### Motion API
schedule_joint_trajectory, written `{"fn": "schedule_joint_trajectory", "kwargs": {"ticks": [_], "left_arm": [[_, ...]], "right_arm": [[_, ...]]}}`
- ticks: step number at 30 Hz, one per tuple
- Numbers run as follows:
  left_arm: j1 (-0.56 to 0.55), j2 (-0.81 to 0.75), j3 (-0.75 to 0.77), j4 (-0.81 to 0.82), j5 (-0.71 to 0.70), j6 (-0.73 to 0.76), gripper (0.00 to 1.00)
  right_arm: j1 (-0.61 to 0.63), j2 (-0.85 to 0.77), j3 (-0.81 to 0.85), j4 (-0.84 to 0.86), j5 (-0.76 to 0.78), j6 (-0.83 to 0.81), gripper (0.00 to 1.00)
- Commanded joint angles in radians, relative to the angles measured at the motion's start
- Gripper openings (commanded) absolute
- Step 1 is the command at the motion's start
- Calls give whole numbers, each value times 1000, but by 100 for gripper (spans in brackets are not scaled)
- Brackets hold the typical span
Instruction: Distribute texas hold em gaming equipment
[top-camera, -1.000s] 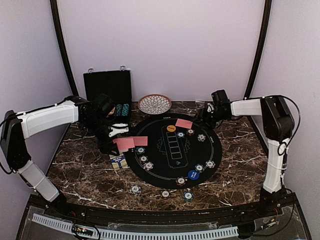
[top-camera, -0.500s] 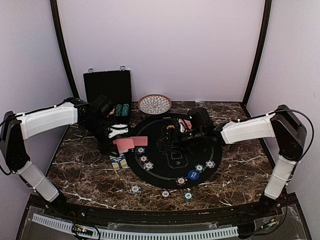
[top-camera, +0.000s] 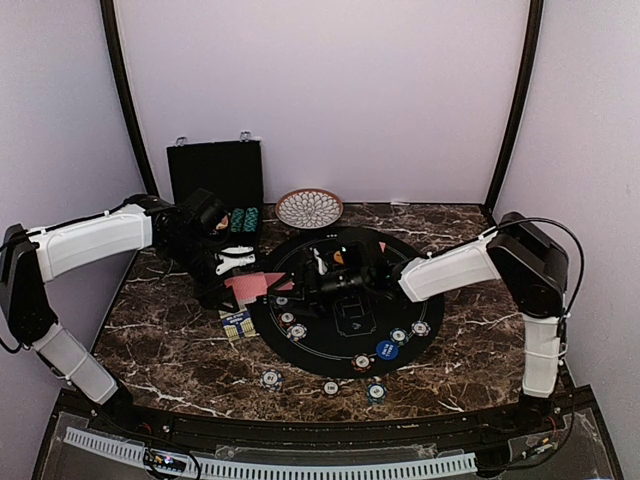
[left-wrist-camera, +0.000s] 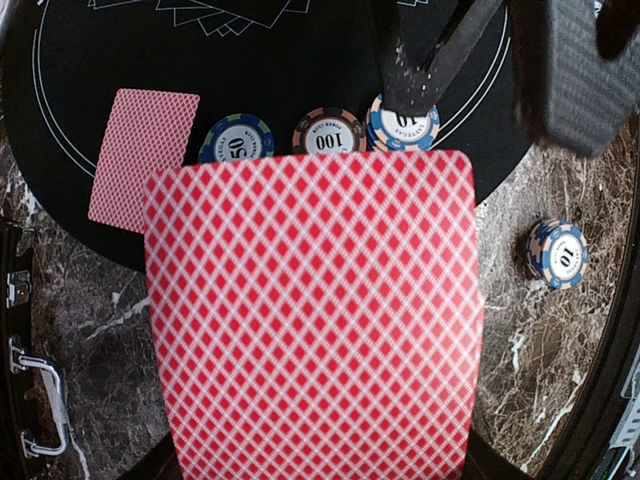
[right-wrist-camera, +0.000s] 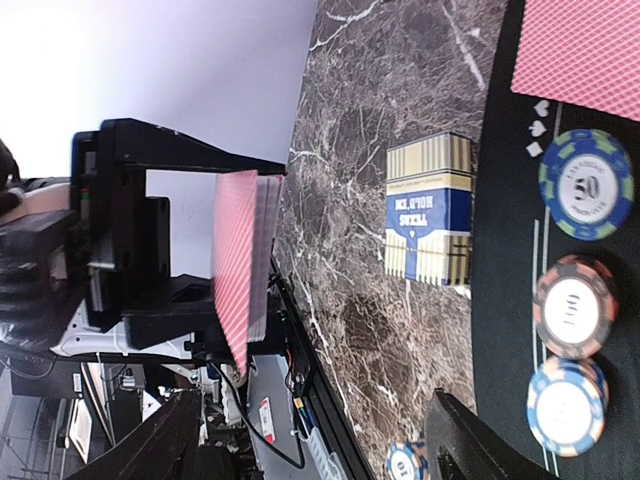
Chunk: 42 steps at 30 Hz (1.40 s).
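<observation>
My left gripper (top-camera: 238, 276) is shut on a deck of red-backed cards (top-camera: 252, 287) just left of the black round mat (top-camera: 420, 290). The deck fills the left wrist view (left-wrist-camera: 310, 310) and hides that gripper's jaws. My right gripper (top-camera: 300, 280) is open and empty, stretched across the mat, its fingers (left-wrist-camera: 425, 60) a short way from the deck's far edge. In the right wrist view the deck (right-wrist-camera: 238, 265) stands on edge ahead of my open right gripper (right-wrist-camera: 315, 400). Two red cards lie on the mat. No red triangle marker shows.
Chips (left-wrist-camera: 328, 130) sit on the mat's left edge, with others at its front (top-camera: 361, 362) and on the marble (top-camera: 271, 379). A blue button (top-camera: 387, 349) and an orange button (top-camera: 340, 257) lie on the mat. The card box (top-camera: 236, 322), patterned dish (top-camera: 309, 208) and black case (top-camera: 216, 180) are nearby.
My right arm has swung from the back right across the mat to the left, up to the deck. My left arm has stayed still with the deck.
</observation>
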<state>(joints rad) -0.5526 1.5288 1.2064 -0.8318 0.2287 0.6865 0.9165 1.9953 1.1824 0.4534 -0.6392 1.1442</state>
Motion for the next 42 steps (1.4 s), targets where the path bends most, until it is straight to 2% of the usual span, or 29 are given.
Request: {"fn": "schedule_joint_trajectory", "kwargs": {"ticks": [1,9,30,36,42], "left_arm": [[-3,-47,9,-6,30,-8,0],[-7,-45,14,-7,32,-12,0],[-15,-48,39,-28,48,-23,0],[-16,-54,38,-29,48,-22,0],[-17,-54,39,-29,50,-22,0]], "right_arm": [[19,48,62,128,-25,57,78],[36,101,106,169,-46,89,79],[48,239,313,36,-57,72,78],[43,250,317,-12,-46,69,75],[19,220,261,-5,-25,67,66]]}}
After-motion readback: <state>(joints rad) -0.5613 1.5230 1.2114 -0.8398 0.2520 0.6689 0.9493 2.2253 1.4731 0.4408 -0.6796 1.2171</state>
